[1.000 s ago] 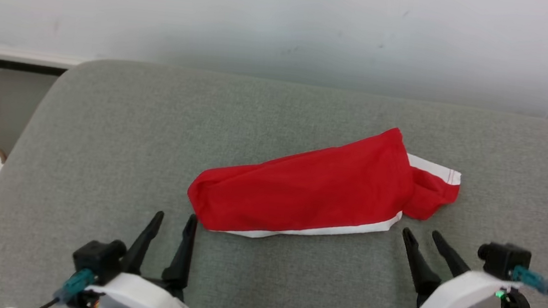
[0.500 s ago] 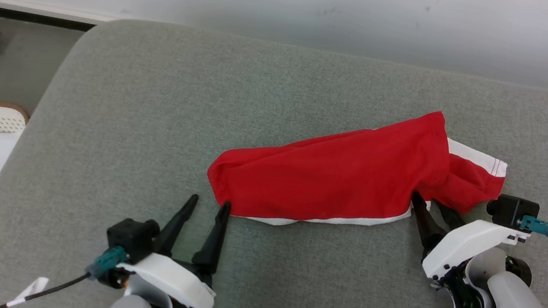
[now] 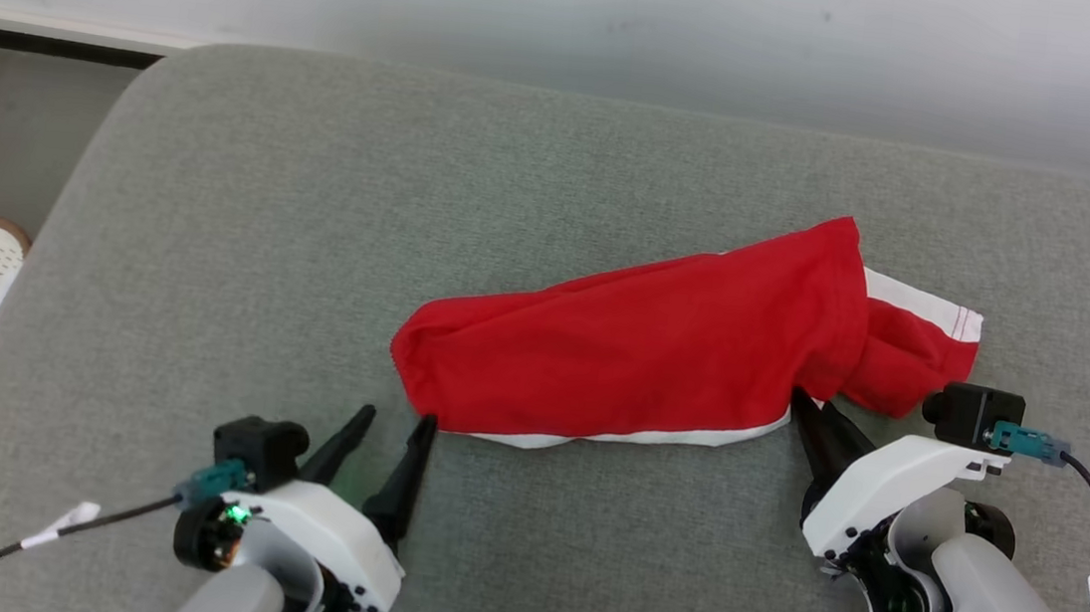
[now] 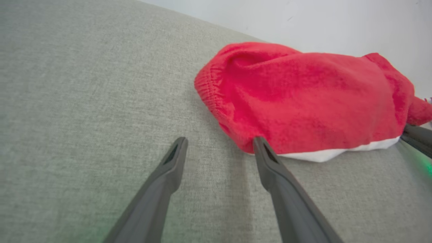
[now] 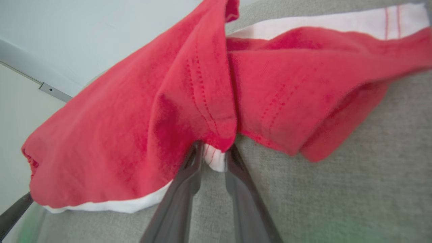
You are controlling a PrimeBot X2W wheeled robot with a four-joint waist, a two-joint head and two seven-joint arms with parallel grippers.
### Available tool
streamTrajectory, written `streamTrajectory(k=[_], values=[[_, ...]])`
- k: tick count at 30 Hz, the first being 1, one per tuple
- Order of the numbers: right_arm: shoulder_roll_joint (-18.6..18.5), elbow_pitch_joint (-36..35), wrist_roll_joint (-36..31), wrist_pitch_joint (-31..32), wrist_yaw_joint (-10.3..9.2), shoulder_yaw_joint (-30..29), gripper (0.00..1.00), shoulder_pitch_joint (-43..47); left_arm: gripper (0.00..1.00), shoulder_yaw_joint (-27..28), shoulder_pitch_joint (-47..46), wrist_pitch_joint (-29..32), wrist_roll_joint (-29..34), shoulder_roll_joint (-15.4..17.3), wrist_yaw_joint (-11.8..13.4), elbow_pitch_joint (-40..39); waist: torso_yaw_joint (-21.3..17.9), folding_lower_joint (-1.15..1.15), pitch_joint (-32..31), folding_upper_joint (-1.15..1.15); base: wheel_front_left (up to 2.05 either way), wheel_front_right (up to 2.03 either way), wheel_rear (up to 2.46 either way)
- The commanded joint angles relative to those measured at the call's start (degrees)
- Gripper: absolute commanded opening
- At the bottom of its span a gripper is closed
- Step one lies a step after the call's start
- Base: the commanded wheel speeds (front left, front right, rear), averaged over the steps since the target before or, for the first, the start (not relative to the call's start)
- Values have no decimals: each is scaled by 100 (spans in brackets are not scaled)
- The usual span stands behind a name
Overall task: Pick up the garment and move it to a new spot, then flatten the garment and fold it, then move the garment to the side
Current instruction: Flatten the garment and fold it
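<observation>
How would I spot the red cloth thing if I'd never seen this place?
Look at the big grey cushion below the pale wall. Near its middle lies a long, rumpled red garment. It is a bright red thing on the cushion, and it has a white band along its near edge.

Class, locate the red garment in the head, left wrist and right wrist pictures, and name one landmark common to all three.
Head view: red garment, centre-right on the grey cushion.
Left wrist view: upper right.
Right wrist view: across the middle.
Shared landmark: its white hem band.
</observation>
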Motion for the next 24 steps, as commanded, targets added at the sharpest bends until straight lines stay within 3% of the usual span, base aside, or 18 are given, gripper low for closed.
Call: streamTrajectory(k=[1, 3, 5, 6, 9, 10, 11, 13, 24], values=[[34, 108, 95, 17, 6, 75, 31, 212, 100, 14, -111, 3, -3, 23, 1, 54, -34, 0, 12, 0, 0, 0, 0], [11, 89, 163, 1, 6, 166, 26, 190, 100, -43, -220, 73, -120, 14, -28, 260, -70, 0, 28, 0, 0, 0, 0], [1, 72, 223, -10, 5, 273, 4, 164, 100, -145, -360, 170, -215, 56, -39, 445, -110, 0, 42, 0, 0, 0, 0], [-4, 66, 263, -20, 5, 317, 0, 147, 100, -205, -426, 207, -263, 66, -45, 520, -131, 0, 49, 0, 0, 0, 0], [-27, 20, 377, -104, 5, 444, 0, 118, 100, -480, -550, 232, -485, 63, -42, 532, -181, 0, 51, 0, 0, 0, 0], [-39, -1, 419, -149, 5, 480, 0, 114, 75, -557, -577, 202, -572, 103, -43, 517, -191, 0, 49, 0, 0, 0, 0], [-49, -30, 452, -198, 5, 516, 0, 111, 38, -631, -599, 183, -670, 152, -40, 510, -201, 0, 45, 0, 0, 0, 0], [-61, -68, 547, -245, 5, 598, 0, 118, 0, -780, -630, 137, -801, 213, -41, 485, -218, 0, 28, 0, 0, 0, 0], [-427, -901, 1176, -503, 5, 1028, 0, 427, 0, -1227, -525, -151, -1189, 507, -43, 401, -202, 0, -316, 0, 0, 0, 0]])
